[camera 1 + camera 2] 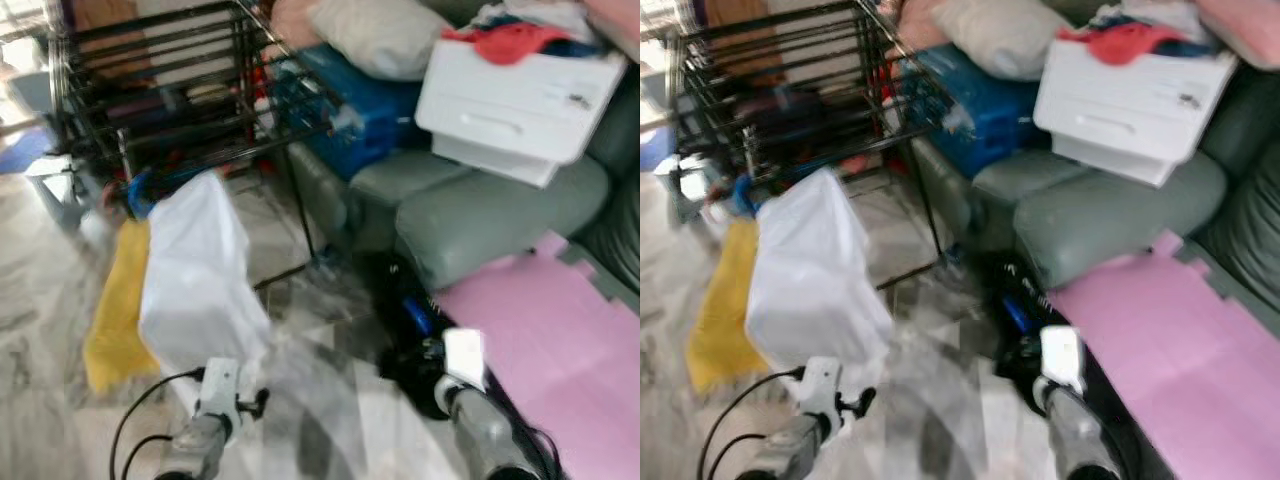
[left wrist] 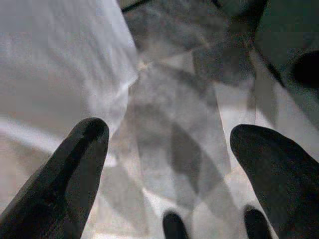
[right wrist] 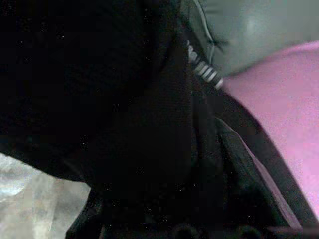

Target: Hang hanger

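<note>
- left eye view: blurred, so the camera is likely moving. a black wire drying rack (image 1: pixel 170 90) stands at the far left. a white garment (image 1: pixel 195 275) hangs or is draped below it, with a yellow cloth (image 1: pixel 120 310) beside it on the marble floor (image 1: pixel 320 400). i cannot make out the hanger itself through the blur. the left arm (image 1: pixel 205 430) sits low, near the white garment.
- right eye view: a grey sofa (image 1: pixel 1100 210) carries a white box (image 1: pixel 1130 95) and a blue bag (image 1: pixel 975 105). a pink foam mat (image 1: pixel 1180 350) lies in front, and a black garment hangs in front of the mat and the open floor. the right arm (image 1: pixel 1065 420) is at the black garment.
- left wrist view: the left claw (image 2: pixel 169 149) has its two fingers (image 2: pixel 75 169) well apart and empty, over the floor beside the white garment's edge.
- right wrist view: mostly dark black fabric close up, with sofa and pink mat behind. i cannot tell how the right claw stands.
- judgement: first find the hanger once the view settles, then approach the rack squarely.
- room: the open floor between the white garment and the black one is the free lane. the rack's thin legs, the sofa corner and the mat's edge are what could snag.
</note>
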`<state>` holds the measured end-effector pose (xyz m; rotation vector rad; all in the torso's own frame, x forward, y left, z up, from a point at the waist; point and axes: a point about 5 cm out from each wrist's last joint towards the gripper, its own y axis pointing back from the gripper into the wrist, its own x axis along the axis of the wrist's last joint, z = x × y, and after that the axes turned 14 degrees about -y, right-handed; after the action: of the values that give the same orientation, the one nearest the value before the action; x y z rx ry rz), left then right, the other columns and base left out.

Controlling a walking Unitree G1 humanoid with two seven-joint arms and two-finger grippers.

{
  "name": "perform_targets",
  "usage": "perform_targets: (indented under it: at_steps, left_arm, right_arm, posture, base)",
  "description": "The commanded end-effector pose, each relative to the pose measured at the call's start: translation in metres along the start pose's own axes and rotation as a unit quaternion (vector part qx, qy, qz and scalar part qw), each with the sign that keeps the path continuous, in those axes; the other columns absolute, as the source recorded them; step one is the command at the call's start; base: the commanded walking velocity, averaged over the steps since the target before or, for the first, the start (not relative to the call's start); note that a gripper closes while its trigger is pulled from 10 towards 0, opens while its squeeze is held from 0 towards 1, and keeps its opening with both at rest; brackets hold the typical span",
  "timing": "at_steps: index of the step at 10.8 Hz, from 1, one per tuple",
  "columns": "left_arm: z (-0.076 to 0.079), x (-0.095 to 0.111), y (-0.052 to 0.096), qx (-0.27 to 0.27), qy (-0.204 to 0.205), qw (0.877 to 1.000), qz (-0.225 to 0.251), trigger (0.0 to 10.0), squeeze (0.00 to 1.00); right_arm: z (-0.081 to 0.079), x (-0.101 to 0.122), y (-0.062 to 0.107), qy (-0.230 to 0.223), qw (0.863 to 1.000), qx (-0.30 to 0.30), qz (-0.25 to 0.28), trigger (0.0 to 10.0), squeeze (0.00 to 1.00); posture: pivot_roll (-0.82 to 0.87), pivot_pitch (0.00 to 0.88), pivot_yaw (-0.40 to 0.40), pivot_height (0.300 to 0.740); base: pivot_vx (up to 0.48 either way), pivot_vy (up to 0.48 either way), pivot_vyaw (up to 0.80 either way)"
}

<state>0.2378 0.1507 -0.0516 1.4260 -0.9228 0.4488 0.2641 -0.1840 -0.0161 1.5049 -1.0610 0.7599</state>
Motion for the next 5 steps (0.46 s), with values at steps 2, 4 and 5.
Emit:
perform_targets:
  at_steps: [2, 4, 5]
  left_arm:
    - [0.0018, -0.0041, 0.0005, 0.002, -0.010, 1.000, -0.015, 10.0, 0.00]
    - [-0.0021, -0.0067, 0.0013, 0.031, -0.039, 0.998, -0.028, 10.0, 0.00]
    - [-0.0008, -0.0104, 0.0025, 0.031, -0.034, 0.998, -0.031, 10.0, 0.00]
  right_arm:
    - [-0.0014, 0.0151, -0.0055, 0.006, 1.000, 0.005, 0.024, 10.0, 0.00]
    - [-0.0068, 0.0172, -0.0064, 0.026, 0.999, 0.034, 0.022, 10.0, 0.00]
    - [-0.0082, 0.0173, -0.0061, 0.027, 0.999, 0.040, 0.024, 10.0, 0.00]
  posture:
    - [-0.15, 0.001, 0.086, 0.740]
    - [-0.14, 0.000, 0.075, 0.740]
    - [-0.14, 0.000, 0.071, 0.740]
  base:
    - [0.309, 0.000, 0.00]
    - [0.000, 0.000, 0.00]
    - [0.000, 0.000, 0.51]
